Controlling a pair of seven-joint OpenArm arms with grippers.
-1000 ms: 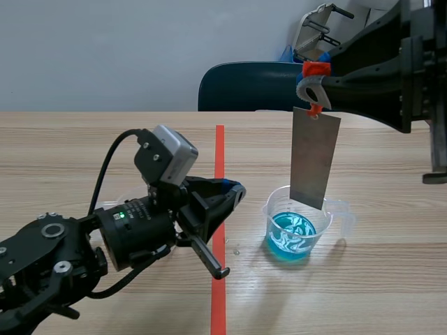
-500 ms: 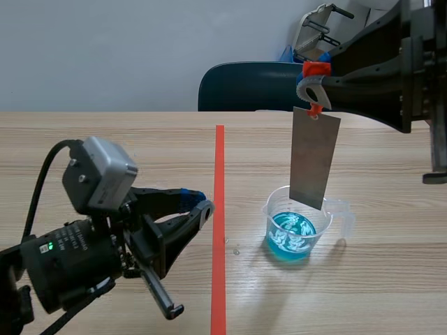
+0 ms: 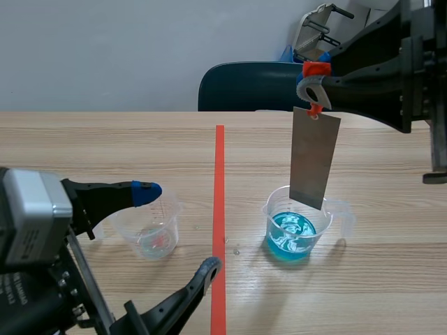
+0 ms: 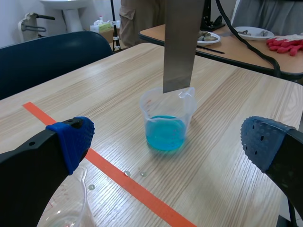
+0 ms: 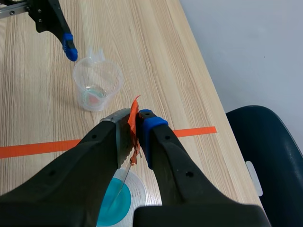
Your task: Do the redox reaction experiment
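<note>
Right pincer is clamped on the orange tie, so the plate hangs over the blue beaker, ready, I'd say, for dipping; its lower edge sits about at the rim, clear of the blue liquid filling the lower part; left pincer gapes wide, holding nothing, low beside the clear beaker on the table; that one looks nearly empty, just a reddish trace at its bottom.
</note>
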